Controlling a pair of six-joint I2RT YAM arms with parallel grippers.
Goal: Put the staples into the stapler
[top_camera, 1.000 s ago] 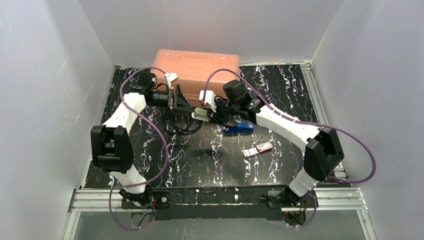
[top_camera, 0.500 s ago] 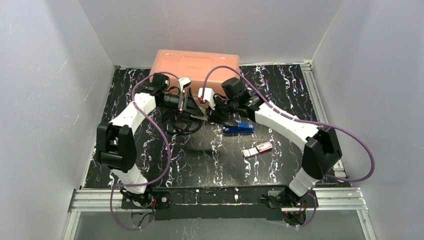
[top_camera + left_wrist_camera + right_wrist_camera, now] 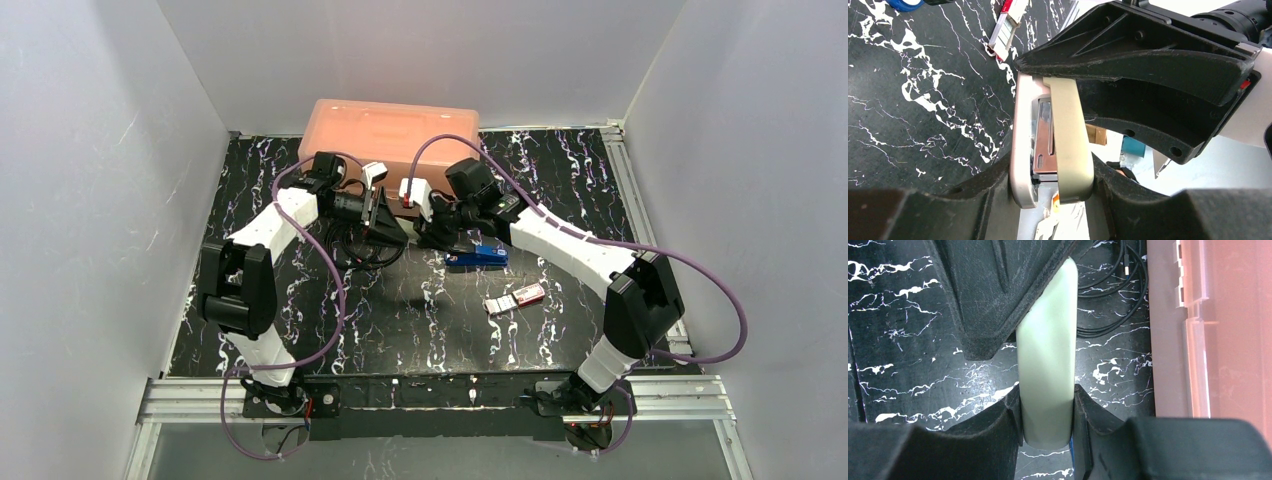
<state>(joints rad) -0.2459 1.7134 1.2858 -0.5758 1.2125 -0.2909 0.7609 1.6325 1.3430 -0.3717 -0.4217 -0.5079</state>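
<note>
Staples (image 3: pixel 516 297) well apart from right hand (image 3: pixel 422 230)

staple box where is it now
Top view: the staple box lies on the table right of centre, just nearer the arm bases than the blue stapler.

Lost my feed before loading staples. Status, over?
Left gripper, right gripper: both shut on pale stapler, off the table. Staples box on table, tray out, untouched. Blue stapler lies nearby, apart.

Salmon plastic bin (image 3: pixel 392 128) at marbled table's (image 3: pixel 560 180) rear
</note>
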